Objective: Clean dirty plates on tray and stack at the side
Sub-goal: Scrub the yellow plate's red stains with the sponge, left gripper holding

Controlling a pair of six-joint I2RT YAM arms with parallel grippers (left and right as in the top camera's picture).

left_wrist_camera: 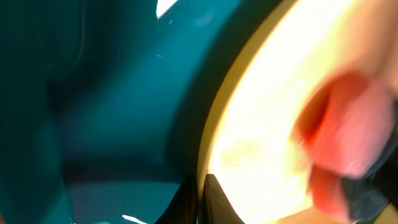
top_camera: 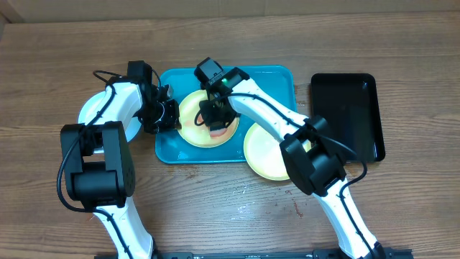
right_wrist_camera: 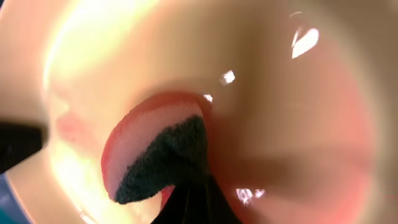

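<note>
A turquoise tray (top_camera: 269,86) lies at the middle of a wooden table (top_camera: 215,208). On it sits a yellow plate (top_camera: 192,108). The left tool (top_camera: 171,115) is closed narrowly, pinching that plate's left rim. The right tool (top_camera: 218,119) grips a red sponge (top_camera: 219,129) with a dark scouring face, pressed onto the plate's inside. A second yellow plate (top_camera: 262,155) rests at the tray's lower right corner, overlapping its edge. A pale blue-white plate (top_camera: 92,109) lies on the table left of the tray, partly under the left arm. A black tray (top_camera: 345,108) sits to the right.
</note>
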